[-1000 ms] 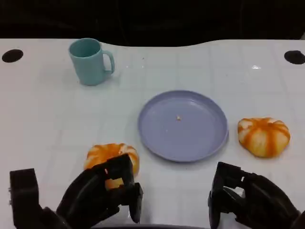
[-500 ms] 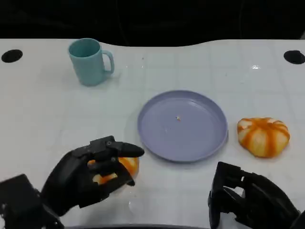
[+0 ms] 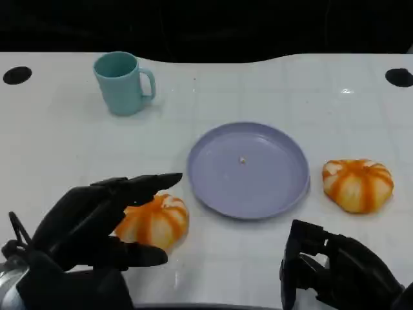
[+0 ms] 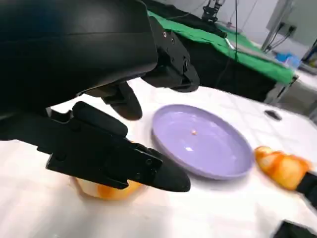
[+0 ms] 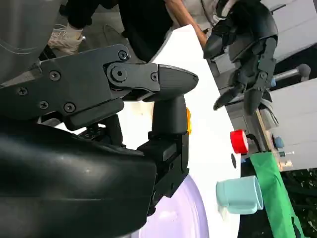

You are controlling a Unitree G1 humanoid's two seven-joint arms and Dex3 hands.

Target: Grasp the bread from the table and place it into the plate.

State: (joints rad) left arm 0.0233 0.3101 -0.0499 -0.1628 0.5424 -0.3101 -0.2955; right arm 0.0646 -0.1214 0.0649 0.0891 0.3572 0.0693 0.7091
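- Bench point(image 3: 271, 90): white surface, carrying all the items listed below.
- Near bread point(image 3: 153, 221): orange-and-white striped round bun, lying on the bench just beside the plate's near-left rim, outside the plate.
- Far bread point(image 3: 357, 184): second bun of the same pattern, on the bench just right of the plate, apart from both hands.
- Plate point(image 3: 284, 194): lavender, round, at the bench centre, with a tiny crumb near its middle.
- Mug point(image 3: 120, 82): teal, upright, handle to the right, well behind and left of the plate.
- Left hand point(image 3: 90, 223): fingers spread apart around the near bread, one above and one in front; whether they touch it cannot be told. In the left wrist view the bun shows beneath the fingers point(image 4: 124, 163).
- Right hand point(image 3: 329, 271): at the near right edge, fingers curled in, holding nothing, well short of the far bread.
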